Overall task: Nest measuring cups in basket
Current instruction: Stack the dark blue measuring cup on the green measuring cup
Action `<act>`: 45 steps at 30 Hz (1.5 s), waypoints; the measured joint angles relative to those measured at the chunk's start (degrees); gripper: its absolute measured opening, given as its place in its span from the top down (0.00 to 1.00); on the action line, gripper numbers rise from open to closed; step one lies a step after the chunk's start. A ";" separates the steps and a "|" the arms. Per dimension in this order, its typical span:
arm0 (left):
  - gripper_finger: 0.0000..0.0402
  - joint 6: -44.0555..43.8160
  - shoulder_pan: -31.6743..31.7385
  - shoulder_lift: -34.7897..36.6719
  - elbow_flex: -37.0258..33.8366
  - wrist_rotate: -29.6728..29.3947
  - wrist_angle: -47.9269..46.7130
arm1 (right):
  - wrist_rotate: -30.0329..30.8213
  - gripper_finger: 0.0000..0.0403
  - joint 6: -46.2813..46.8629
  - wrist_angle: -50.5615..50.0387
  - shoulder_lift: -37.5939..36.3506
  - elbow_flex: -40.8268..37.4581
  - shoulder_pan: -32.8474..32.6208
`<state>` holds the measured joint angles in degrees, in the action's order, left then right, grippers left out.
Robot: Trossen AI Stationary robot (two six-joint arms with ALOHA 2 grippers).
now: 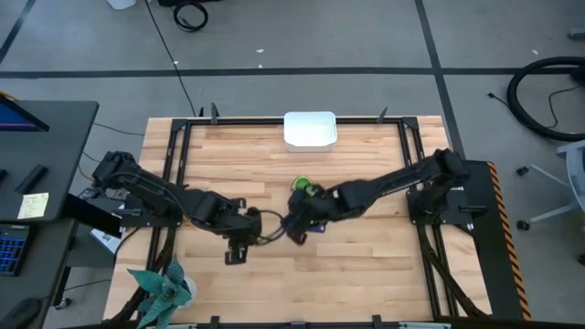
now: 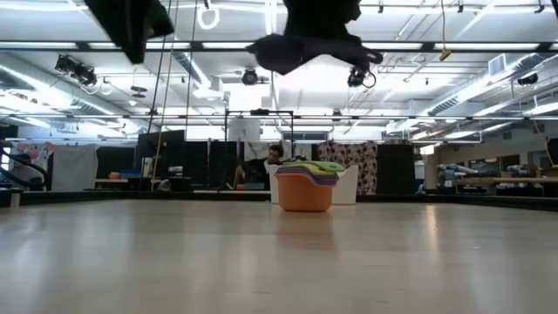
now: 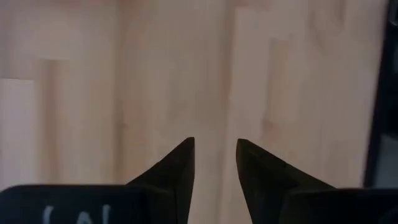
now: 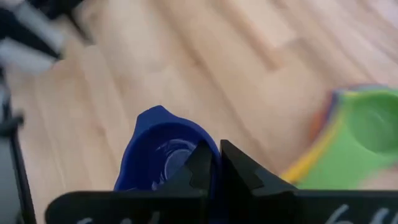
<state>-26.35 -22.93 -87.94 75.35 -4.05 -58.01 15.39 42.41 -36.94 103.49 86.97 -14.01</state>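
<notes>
1. The high view shows the wooden slatted bench [image 1: 366, 256] whole, with both dark arms meeting near its middle. The white shallow rounded-rectangular plastic basket [image 1: 310, 129] sits at the middle of the far edge, well apart from both tools.
2. The right wrist view shows what the high view hides: the right tool [image 4: 214, 158] has its fingers nearly together, pinched on the rim of a dark blue round-bowled plastic measuring cup [image 4: 163, 146].
3. The same view shows a nested stack of plastic measuring cups [image 4: 357, 146] close by on the bench, green innermost, with yellow and orange rims showing outside it.
4. The low view alone shows the stack [image 2: 307, 185] from the side: an orange bowl at the base with coloured rims layered above it, standing in front of the basket [image 2: 349, 185].
5. The left wrist view shows the left tool [image 3: 214, 165] with its fingers slightly parted and nothing between them, over bare wood.
6. Wide bare wood lies toward the near edge and both side edges. A teal spiky artificial plant [image 1: 163, 288] stands at the near left corner.
</notes>
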 joint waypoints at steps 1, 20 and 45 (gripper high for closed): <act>0.69 -0.02 0.40 1.04 0.00 -1.35 -0.60 | 0.28 0.94 3.19 -1.29 -0.58 0.01 0.84; 0.69 13.98 18.29 10.94 0.02 -6.90 -4.45 | -8.03 0.94 26.67 -10.70 -1.39 0.01 19.83; 0.69 41.18 32.85 10.86 0.02 -5.36 -1.87 | -7.99 0.95 45.07 -12.87 3.00 -0.36 21.30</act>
<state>14.83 9.91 -77.08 75.37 -9.41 -59.88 7.40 87.48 -49.80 106.49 86.61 7.29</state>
